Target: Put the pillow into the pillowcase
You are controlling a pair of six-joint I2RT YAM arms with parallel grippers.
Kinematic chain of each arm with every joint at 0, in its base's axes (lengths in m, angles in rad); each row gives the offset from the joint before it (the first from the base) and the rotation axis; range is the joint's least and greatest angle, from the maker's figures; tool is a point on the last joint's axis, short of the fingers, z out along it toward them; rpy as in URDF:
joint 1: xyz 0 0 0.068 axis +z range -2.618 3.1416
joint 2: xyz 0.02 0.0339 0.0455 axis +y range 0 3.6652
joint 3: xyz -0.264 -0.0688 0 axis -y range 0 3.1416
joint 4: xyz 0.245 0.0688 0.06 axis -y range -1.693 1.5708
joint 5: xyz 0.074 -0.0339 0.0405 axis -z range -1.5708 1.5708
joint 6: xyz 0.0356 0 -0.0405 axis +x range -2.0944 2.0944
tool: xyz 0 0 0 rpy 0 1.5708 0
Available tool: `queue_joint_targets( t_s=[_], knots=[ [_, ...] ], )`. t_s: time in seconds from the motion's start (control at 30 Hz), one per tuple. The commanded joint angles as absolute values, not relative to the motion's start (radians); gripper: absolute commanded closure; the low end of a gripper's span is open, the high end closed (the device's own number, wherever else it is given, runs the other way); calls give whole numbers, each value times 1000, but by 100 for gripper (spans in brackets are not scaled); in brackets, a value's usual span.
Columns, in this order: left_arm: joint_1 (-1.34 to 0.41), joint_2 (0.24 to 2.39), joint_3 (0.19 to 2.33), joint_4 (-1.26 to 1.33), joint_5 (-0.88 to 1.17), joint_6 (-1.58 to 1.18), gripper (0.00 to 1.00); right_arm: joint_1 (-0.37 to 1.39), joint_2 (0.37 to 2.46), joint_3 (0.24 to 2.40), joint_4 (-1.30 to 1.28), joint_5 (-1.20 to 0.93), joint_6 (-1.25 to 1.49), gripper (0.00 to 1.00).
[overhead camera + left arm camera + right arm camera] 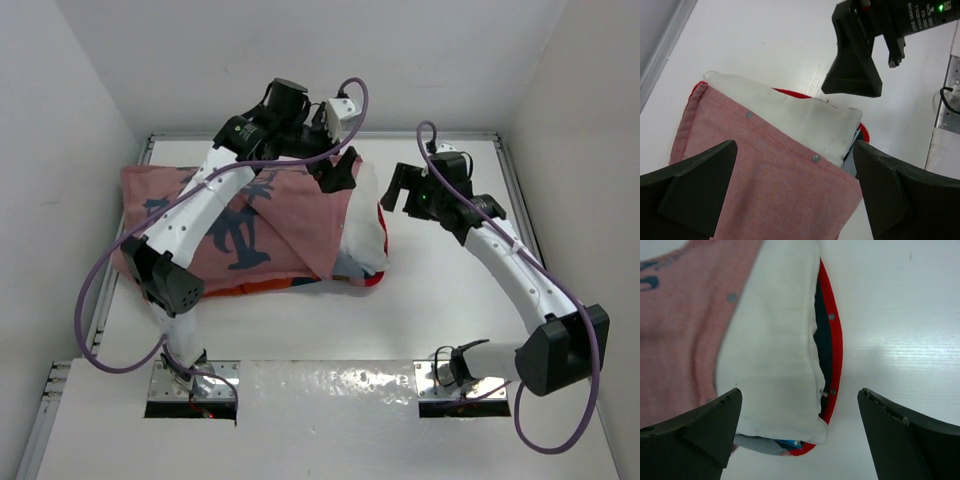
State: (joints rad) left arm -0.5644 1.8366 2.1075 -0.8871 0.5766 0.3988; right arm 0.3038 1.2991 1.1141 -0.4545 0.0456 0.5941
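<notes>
The pillowcase (290,225) lies flat on the white table (330,330), toward the far left corner. It is soft cloth, pale pink on top, with dark teal prints and a bright red rim at its open end. Small round metal snaps (815,158) sit in a row along that rim. The pillow (365,235) is mostly inside the pillowcase. Its plain white end pokes out on the right, near the middle of the table, and it looks puffy and smooth.

The left arm lies right across the pillowcase and hides part of the print. The left gripper (340,172) hangs over the open end by the far edge. Its two dark fingers (695,185) are spread wide and pinch nothing.

The right gripper (405,190) is just to the right of the pillow, not touching it. Its fingers (695,435) are spread wide too, and nothing is between them.

Grey walls (60,150) stand close around the table on three sides. Long purple cables (90,300) loop off both arms. Shiny metal plates (165,385) hold the arms at the near edge.
</notes>
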Motion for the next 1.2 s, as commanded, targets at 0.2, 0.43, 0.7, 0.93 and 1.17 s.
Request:
queue_joint_targets(
  t_s=[0.2, 0.43, 0.7, 0.93, 1.17],
  knots=[
    [-658, 1813, 1953, -957, 330, 394, 45, 299, 1290, 983, -355, 55, 595, 20],
    [-693, 1979, 1971, -836, 23, 279, 27, 246, 1414, 988, -219, -126, 598, 13],
    [-693, 2036, 1988, -793, -132, 258, 81, 229, 1488, 1002, -158, -189, 565, 10],
    [-693, 1987, 2040, -788, -57, 285, 100, 230, 1568, 1012, -46, -300, 566, 6],
    [-693, 1997, 2194, -841, 15, 334, 96, 230, 1724, 1107, 115, -411, 626, 8]
  ],
)
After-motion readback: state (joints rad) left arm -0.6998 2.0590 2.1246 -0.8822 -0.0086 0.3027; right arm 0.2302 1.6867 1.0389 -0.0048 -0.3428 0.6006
